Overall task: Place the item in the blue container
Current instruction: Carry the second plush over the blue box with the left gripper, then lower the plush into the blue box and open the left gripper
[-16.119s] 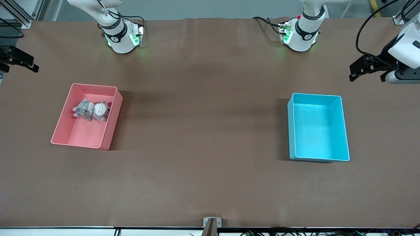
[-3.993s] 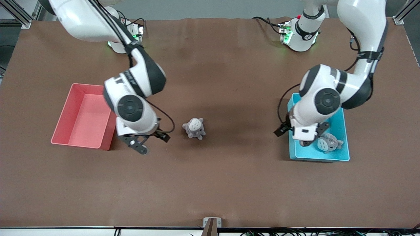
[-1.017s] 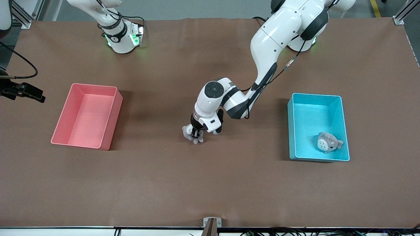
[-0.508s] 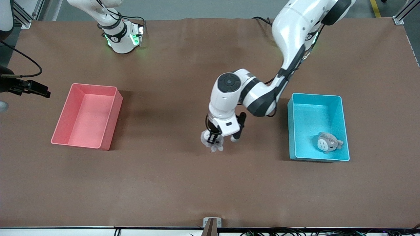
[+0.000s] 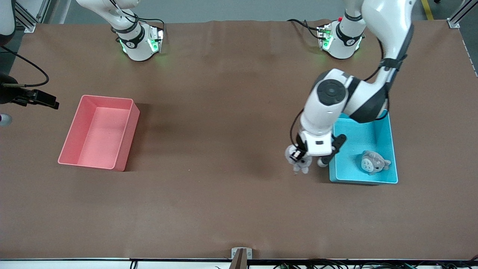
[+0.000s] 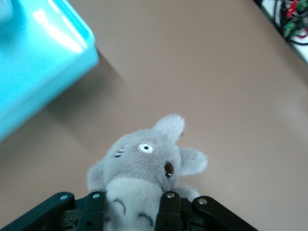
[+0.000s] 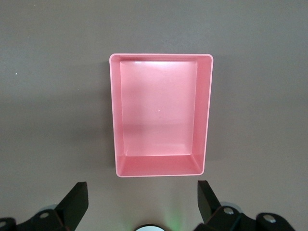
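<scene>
My left gripper [image 5: 298, 158] is shut on a grey plush toy [image 5: 297, 156] and carries it in the air over the table, just beside the blue container [image 5: 388, 130] on the side toward the right arm. In the left wrist view the toy [image 6: 144, 168] sits between the fingers [image 6: 169, 211], with a corner of the blue container [image 6: 43, 62] close by. A second grey plush [image 5: 374, 162] lies in the container's corner nearest the front camera. My right gripper [image 7: 142, 202] hangs open high over the table beside the pink bin.
The pink bin [image 5: 98, 133], with nothing in it, sits toward the right arm's end of the table; the right wrist view looks straight down on the pink bin [image 7: 160, 113]. The right arm's hand [image 5: 33, 98] waits at the table's edge.
My left gripper has carried the plush from the middle of the table toward the blue container, now right beside its wall. The right arm has barely moved.
</scene>
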